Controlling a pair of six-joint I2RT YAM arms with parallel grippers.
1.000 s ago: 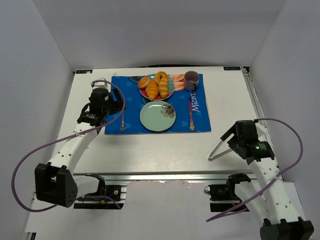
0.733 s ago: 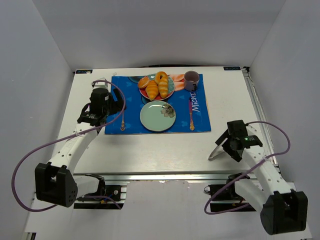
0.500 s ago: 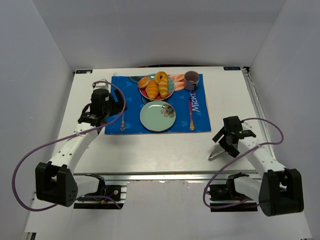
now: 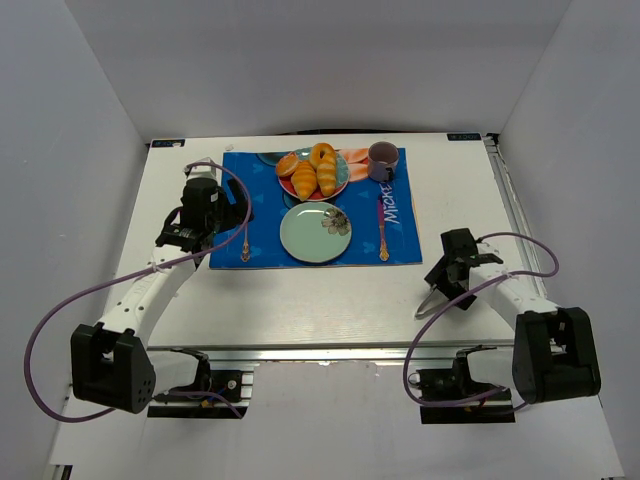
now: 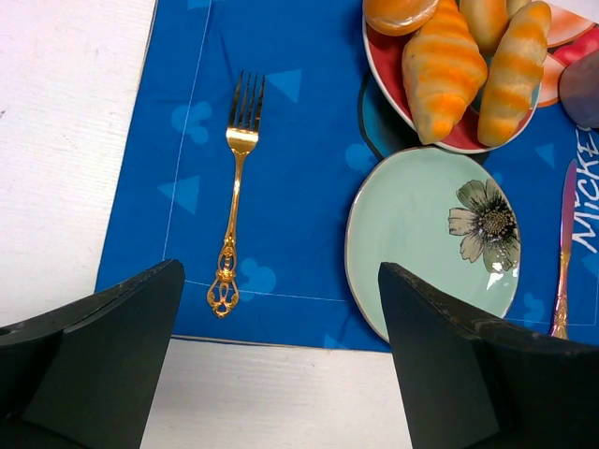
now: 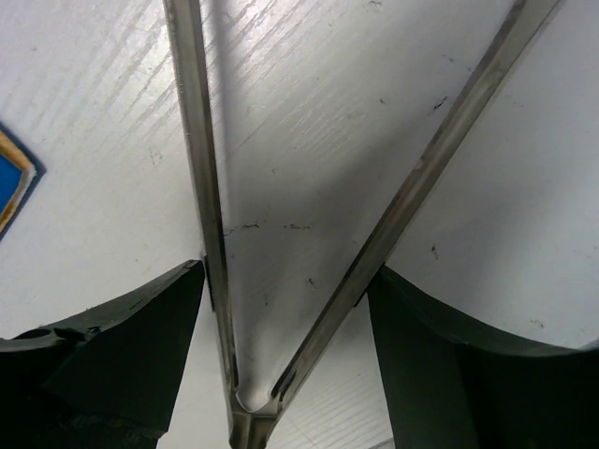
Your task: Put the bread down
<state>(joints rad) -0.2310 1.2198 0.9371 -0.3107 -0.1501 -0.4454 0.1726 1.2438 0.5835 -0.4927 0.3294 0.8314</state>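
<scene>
The bread [image 5: 440,75] lies on a red plate [image 5: 382,70] at the far side of a blue mat [image 5: 309,187]. There are two long orange rolls with stripes, lying side by side and touching. A round bun [image 5: 398,11] sits beside them on the left, and a ring doughnut [image 4: 322,154] sits behind them on the same plate. Just in front of the red plate is a pale green plate [image 5: 412,224] with a flower painted on it. Nothing lies on the green plate. A gold fork [image 5: 234,196] lies on the mat to the left of the green plate. A long thin piece of cutlery [image 5: 565,243] lies on its right. A purple mug [image 4: 381,160] stands at the far right corner of the mat. The left gripper [image 5: 281,281] hangs over the near left part of the mat, close to the fork. Its two fingers are wide apart and hold nothing. The right gripper [image 6: 285,276] is low over the white table [image 4: 300,300], well to the right of the mat. Metal tongs [image 6: 201,187] lie on the table there, and their two arms spread out in a V. The fingers are apart, one on each side of the tongs. The arms seem to touch the inner edges of the fingers, but I cannot tell if the fingers are squeezing them.
</scene>
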